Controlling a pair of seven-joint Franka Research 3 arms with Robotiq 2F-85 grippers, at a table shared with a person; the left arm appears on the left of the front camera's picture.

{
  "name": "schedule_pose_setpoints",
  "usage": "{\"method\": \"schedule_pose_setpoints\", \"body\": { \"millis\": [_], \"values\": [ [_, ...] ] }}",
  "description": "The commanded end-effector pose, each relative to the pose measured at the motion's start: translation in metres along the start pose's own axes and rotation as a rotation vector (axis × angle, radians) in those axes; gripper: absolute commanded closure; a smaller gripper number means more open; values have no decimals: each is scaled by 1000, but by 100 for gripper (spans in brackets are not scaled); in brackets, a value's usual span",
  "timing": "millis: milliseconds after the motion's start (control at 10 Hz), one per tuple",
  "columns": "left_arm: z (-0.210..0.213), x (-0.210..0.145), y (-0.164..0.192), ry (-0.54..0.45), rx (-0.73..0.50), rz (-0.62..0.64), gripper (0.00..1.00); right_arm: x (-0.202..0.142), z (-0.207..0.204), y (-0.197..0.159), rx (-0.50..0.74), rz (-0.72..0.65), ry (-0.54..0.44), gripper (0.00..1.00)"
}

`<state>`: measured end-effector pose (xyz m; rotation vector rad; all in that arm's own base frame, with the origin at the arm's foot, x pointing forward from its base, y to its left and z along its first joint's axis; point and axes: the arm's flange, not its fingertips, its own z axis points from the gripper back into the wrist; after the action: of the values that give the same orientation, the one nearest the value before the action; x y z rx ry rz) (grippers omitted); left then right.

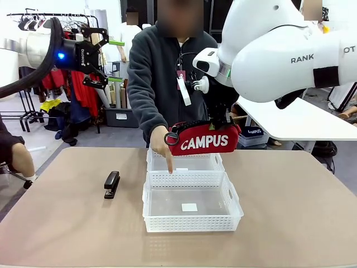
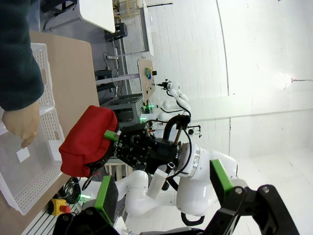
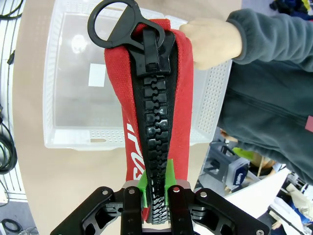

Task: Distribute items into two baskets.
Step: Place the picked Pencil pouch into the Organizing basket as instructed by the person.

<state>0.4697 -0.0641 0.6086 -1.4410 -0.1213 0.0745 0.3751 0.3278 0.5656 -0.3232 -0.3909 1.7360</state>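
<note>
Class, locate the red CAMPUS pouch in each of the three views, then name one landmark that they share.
Front view: red pouch at centre, above the far basket.
Left wrist view: lower left of centre.
Right wrist view: centre, running up from the right gripper.
Shared landmark: the person's hand, beside the pouch in every view.

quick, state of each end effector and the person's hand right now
Left end effector: open, empty.
Right end effector: shut on the red pouch.
Person's hand: pointing down, empty.
</note>
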Motion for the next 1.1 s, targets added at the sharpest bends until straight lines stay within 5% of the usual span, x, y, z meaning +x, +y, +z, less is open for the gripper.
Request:
{"method": "schedule_pose_setpoints", "body": {
  "millis": [0, 1000],
  "values": [
    [1, -1, -1, -1, -1, -2, 0, 5, -7, 7, 39, 10, -11, 100],
    [1, -1, -1, -1, -1, -2, 0, 42, -112, 74, 212, -59, 43, 100]
  ]
}}
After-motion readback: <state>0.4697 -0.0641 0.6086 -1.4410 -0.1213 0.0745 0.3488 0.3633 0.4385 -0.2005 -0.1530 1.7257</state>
